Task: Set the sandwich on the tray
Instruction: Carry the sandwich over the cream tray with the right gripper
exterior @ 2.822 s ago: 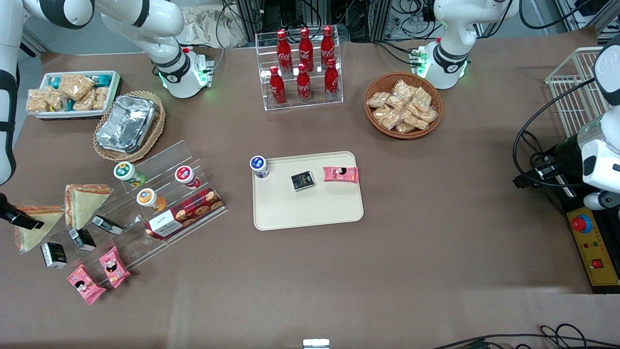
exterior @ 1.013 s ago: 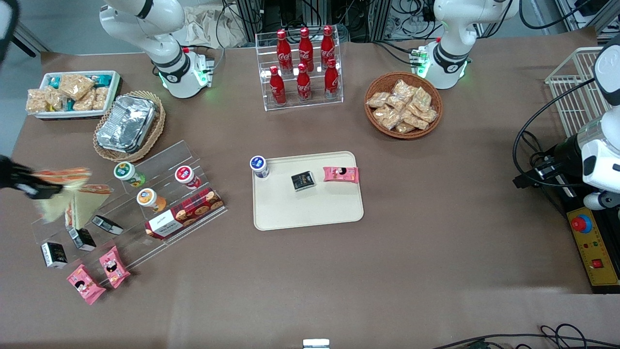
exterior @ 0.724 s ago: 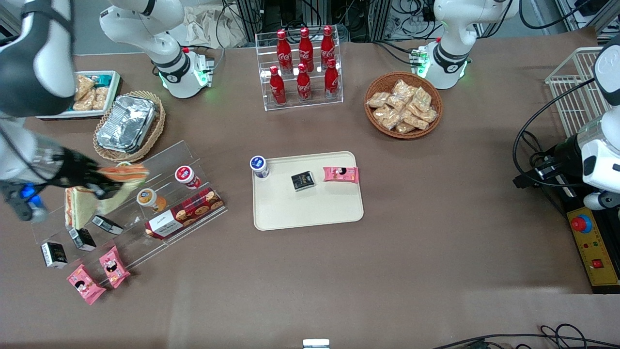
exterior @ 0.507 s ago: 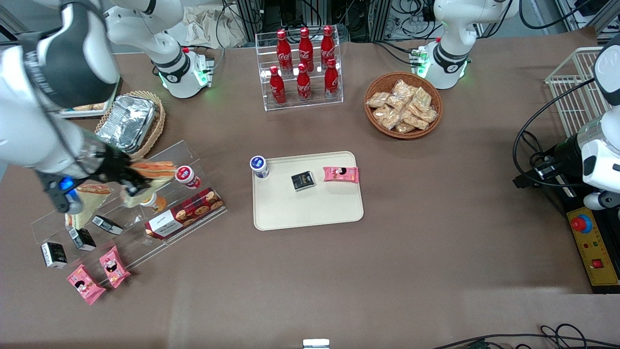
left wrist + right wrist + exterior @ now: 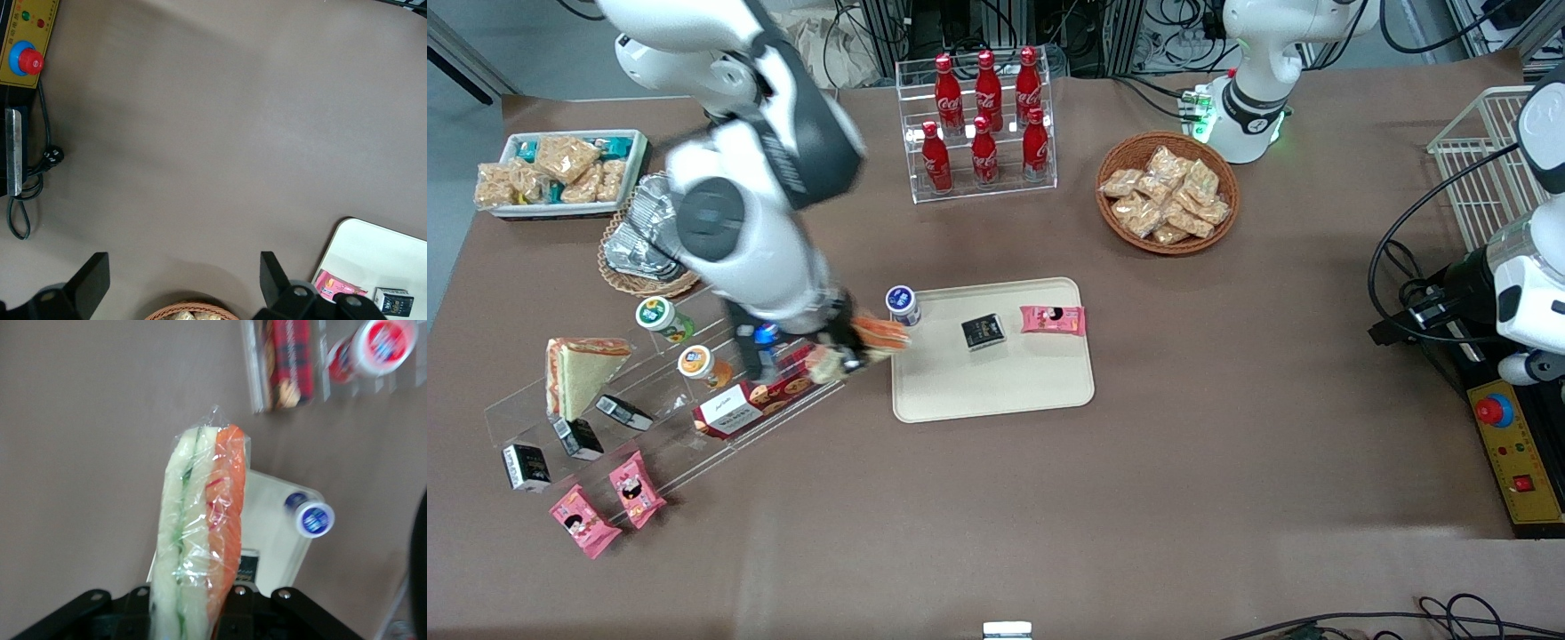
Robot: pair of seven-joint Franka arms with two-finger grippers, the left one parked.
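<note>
My gripper [image 5: 845,348] is shut on the sandwich [image 5: 871,338], a wrapped cream wedge with orange filling, and holds it in the air just beside the tray's [image 5: 996,391] edge nearest the working arm's end. In the right wrist view the sandwich [image 5: 200,533] stands edge-on between the jaws, with the tray [image 5: 273,527] below it. A second sandwich wedge [image 5: 578,373] leans on the clear stepped rack [image 5: 560,413]. The cream tray holds a black packet [image 5: 983,332] and a pink snack pack [image 5: 1053,319]; it also shows in the left wrist view [image 5: 380,250].
A blue-lidded cup [image 5: 903,305] stands at the tray's corner close to the sandwich. The rack holds cups [image 5: 694,363], a plaid biscuit box [image 5: 769,391] and small packs. A foil container in a basket [image 5: 640,240], a cola rack [image 5: 983,124] and a snack basket [image 5: 1167,191] stand farther back.
The gripper lifted the sandwich off the rack at the working arm's end and carried it fast across the rack toward the tray. The second wedge stayed put.
</note>
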